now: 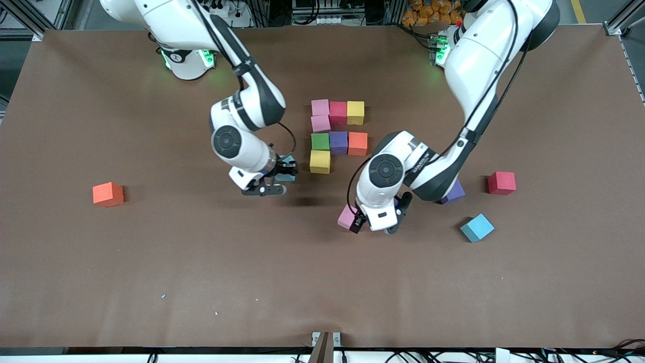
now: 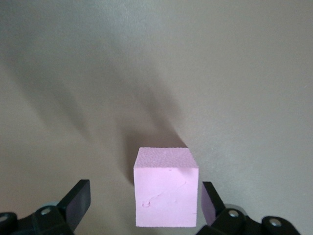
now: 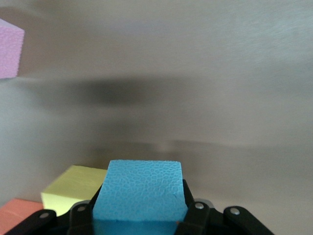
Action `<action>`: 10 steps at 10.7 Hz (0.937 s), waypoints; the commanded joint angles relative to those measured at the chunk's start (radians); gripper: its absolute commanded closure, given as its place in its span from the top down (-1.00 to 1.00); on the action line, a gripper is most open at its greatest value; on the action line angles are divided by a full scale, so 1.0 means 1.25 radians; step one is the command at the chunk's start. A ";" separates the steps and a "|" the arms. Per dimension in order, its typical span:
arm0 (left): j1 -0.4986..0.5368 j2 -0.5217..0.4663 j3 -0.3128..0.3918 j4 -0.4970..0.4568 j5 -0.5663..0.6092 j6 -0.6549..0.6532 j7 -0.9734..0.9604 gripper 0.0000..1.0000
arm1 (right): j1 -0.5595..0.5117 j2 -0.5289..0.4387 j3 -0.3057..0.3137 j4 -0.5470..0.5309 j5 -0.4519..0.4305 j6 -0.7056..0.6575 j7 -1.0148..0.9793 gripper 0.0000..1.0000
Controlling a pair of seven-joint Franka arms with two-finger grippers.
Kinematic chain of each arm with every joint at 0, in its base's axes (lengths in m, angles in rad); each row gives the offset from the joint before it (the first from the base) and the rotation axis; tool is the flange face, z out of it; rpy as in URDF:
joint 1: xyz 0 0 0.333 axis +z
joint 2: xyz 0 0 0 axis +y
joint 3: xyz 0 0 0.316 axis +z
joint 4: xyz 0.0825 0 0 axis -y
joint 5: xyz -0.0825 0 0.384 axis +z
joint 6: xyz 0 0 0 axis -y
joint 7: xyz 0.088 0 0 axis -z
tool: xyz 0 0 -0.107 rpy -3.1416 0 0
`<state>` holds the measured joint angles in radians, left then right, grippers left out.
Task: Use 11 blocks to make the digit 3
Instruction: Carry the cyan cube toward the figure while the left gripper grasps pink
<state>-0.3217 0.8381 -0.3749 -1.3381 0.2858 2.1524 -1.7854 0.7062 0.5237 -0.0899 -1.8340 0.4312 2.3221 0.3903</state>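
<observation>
On the brown desk we find the unfinished digit 3 as eight touching cubes: a top row of pink, red and yellow, one pink below the first, then green, purple and orange, and one yellow cube lowest, nearest the front camera. The right pincer hangs just beside that yellow cube, toward the right arm's end, pinching a light blue cube between its fingers. The left pincer is spread wide, its fingers to either side of a loose pink cube that sits on the desk nearer the front camera than the figure; we see a gap on one side, and cannot tell about contact on the other. Other cubes lie loose: an orange cube well apart toward the right arm's end, and a red cube, a light blue one and a purple one, half hidden by the left arm, toward the left arm's end.
</observation>
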 commanded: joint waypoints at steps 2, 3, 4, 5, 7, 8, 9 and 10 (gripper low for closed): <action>-0.002 0.031 0.003 0.052 0.002 -0.013 0.023 1.00 | 0.018 0.088 -0.002 0.117 0.001 -0.001 0.091 -1.00; -0.002 0.045 0.003 0.053 0.002 0.003 0.021 1.00 | 0.020 0.111 -0.002 0.153 0.000 -0.002 0.126 -1.00; -0.014 0.052 0.005 0.054 0.002 0.008 0.021 1.00 | 0.023 0.132 -0.003 0.181 -0.035 -0.003 0.168 -1.00; -0.014 0.057 0.004 0.056 0.002 0.013 0.021 1.00 | 0.022 0.148 -0.002 0.203 -0.081 -0.005 0.203 -1.00; -0.014 0.058 0.005 0.056 0.001 0.024 0.013 1.00 | 0.024 0.179 -0.002 0.237 -0.115 -0.005 0.250 -1.00; -0.015 0.060 0.007 0.054 0.001 0.033 0.011 1.00 | 0.028 0.185 -0.002 0.244 -0.118 -0.005 0.270 -1.00; -0.015 0.065 0.005 0.054 0.001 0.035 0.004 1.00 | 0.029 0.193 -0.002 0.245 -0.117 -0.002 0.274 -1.00; -0.015 0.066 0.007 0.054 0.001 0.039 0.002 1.00 | 0.034 0.201 -0.002 0.250 -0.117 -0.002 0.276 -1.00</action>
<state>-0.3297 0.8988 -0.3731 -1.3008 0.2858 2.1948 -1.7712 0.7370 0.7424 -0.0895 -1.5640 0.3062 2.3281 0.6978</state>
